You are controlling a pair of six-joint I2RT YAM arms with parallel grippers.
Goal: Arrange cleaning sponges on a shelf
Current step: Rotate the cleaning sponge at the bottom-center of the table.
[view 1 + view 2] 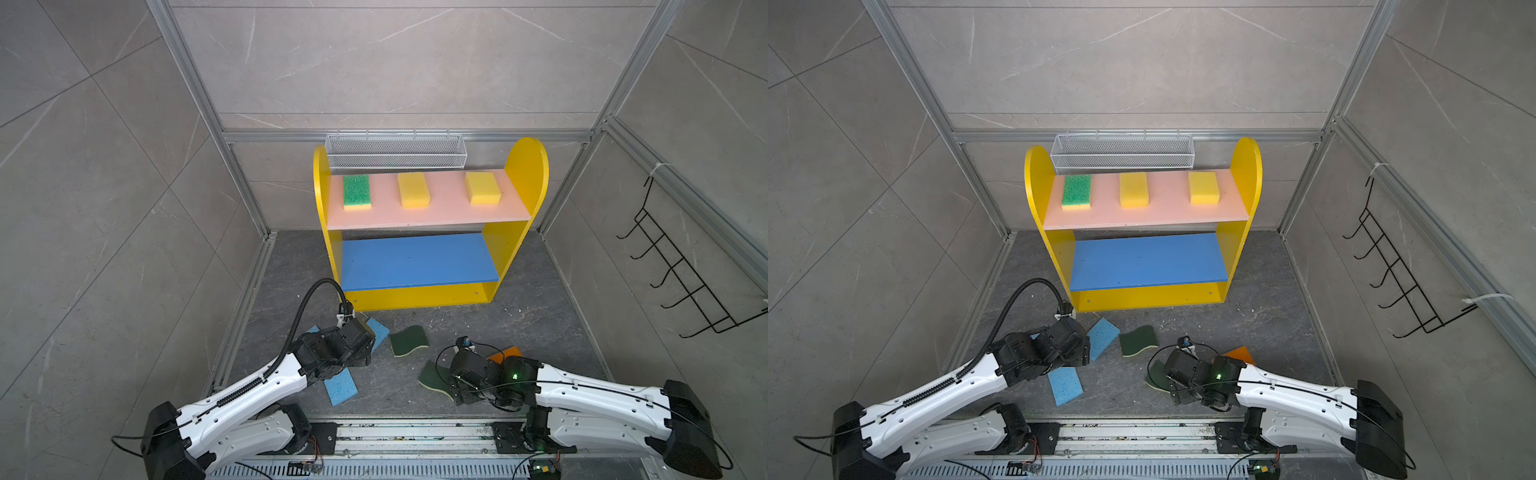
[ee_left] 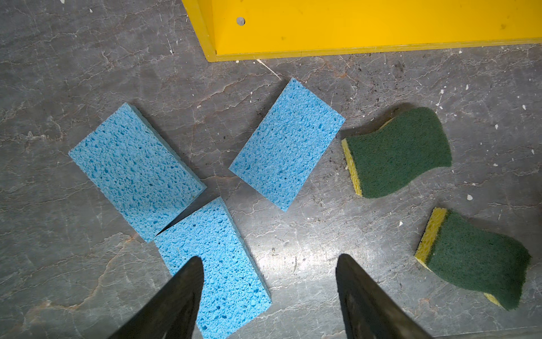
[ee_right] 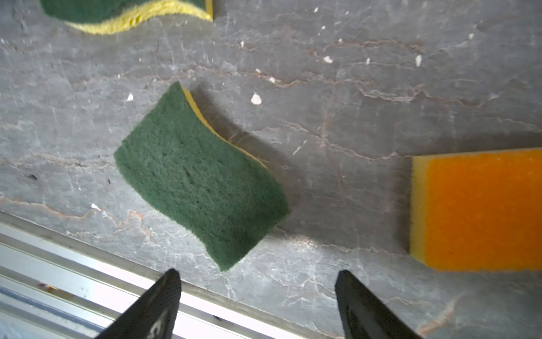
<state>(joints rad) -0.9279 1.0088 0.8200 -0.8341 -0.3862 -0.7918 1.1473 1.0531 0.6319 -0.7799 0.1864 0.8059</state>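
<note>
Yellow side panels frame the shelf (image 1: 527, 166), which stands at 12 o'clock on the dark stone floor (image 1: 540, 332), against the back wall. Its pink upper board (image 1: 436, 214) carries three sponges in a row, all apart: the green-topped sponge (image 1: 356, 190) at the 9 o'clock end, the middle yellow block (image 1: 412, 190), and the end yellow block (image 1: 482, 188) toward 3 o'clock. The blue lower board (image 1: 415, 259) sits beneath.

Six more sponges lie on the floor at 6 o'clock from the shelf. Around 7 o'clock, under the left arm, are three light-blue ones. The far blue sponge (image 2: 286, 143) lies alone, while the third blue sponge (image 2: 136, 170) and the near blue sponge (image 2: 214, 270) meet at a corner. At 3 o'clock from them, the far wavy sponge (image 1: 409, 340) lies in the open. The near wavy sponge (image 3: 199, 176) is partly under the right wrist in both top views. The orange-topped sponge (image 1: 505, 354) shows at 2 o'clock from that wrist.

The left gripper (image 2: 269, 258) has its jaws spread wide with nothing clamped; in its wrist view one finger overlaps the near blue sponge. The right gripper (image 3: 257, 271) is likewise spread and empty, with the near wavy sponge just ahead of its tips. A white mesh basket (image 1: 395, 151) hangs behind the shelf top, and a black hook rack (image 1: 681, 262) hangs on the wall at 3 o'clock
</note>
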